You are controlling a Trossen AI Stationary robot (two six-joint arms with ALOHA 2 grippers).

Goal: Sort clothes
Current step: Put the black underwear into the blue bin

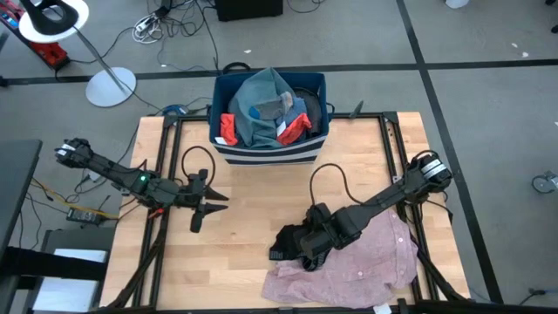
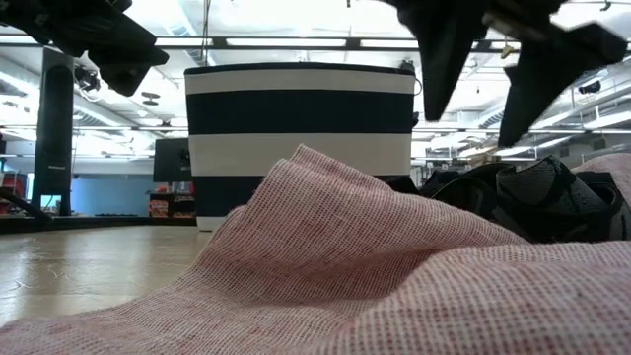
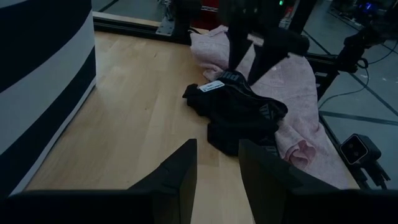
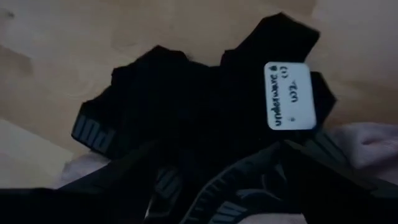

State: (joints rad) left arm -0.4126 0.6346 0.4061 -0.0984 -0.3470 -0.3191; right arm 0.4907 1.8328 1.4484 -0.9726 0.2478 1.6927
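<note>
A black garment (image 1: 288, 240) with a white label (image 4: 289, 96) lies on the table, partly on the large pink shirt (image 1: 357, 262), which is spread at the near right. My right gripper (image 2: 473, 128) is open. It hangs just above the black garment (image 2: 537, 197), with a small gap showing in the low view. My left gripper (image 1: 212, 212) is open and empty over the table's left middle, pointing toward the black garment (image 3: 239, 115). The dark blue striped bin (image 1: 270, 144) at the far middle holds teal-grey, red and blue pieces.
The bin (image 2: 296, 138) stands at the table's far edge. Bare wood (image 1: 244, 244) lies between the two grippers. Black frame rails (image 1: 161, 174) run along the table's left and right sides. A lamp stand (image 1: 109, 83) is on the floor beyond the table.
</note>
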